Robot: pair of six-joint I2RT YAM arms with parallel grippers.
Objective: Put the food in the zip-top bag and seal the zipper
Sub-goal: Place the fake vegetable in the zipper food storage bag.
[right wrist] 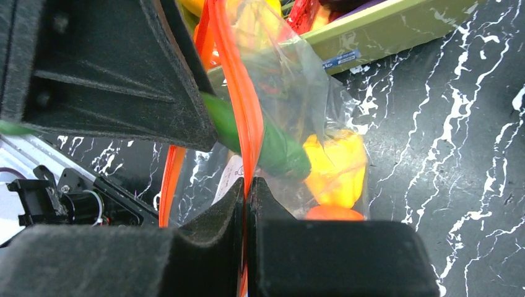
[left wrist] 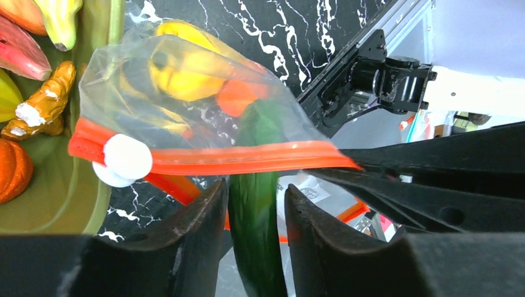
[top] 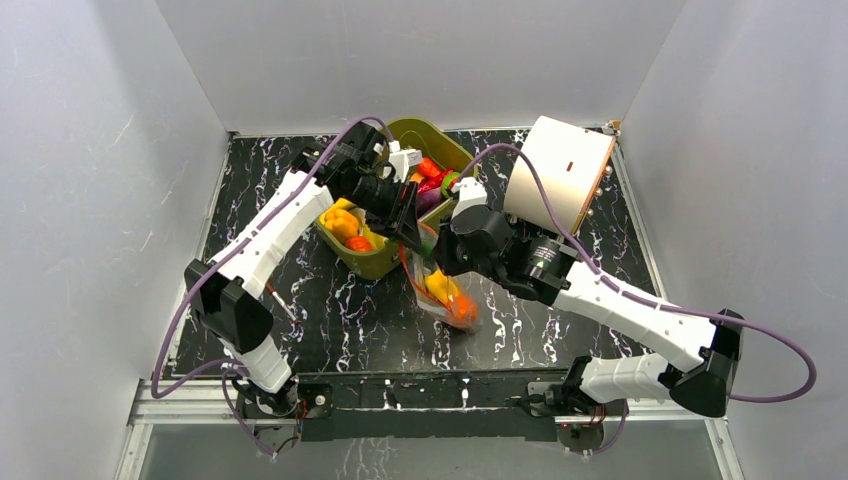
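Observation:
The clear zip-top bag hangs at the table's middle, mouth up, with a yellow pepper and an orange ball inside. My right gripper is shut on the red-orange zipper strip and holds one lip up. My left gripper is opening around a long green piece that pokes down through the open mouth. Its tip lies inside the bag in the right wrist view. A white slider sits at one end of the zipper.
An olive-green tub with more toy food stands just left of the bag. A white board leans at the back right. White walls close in the table.

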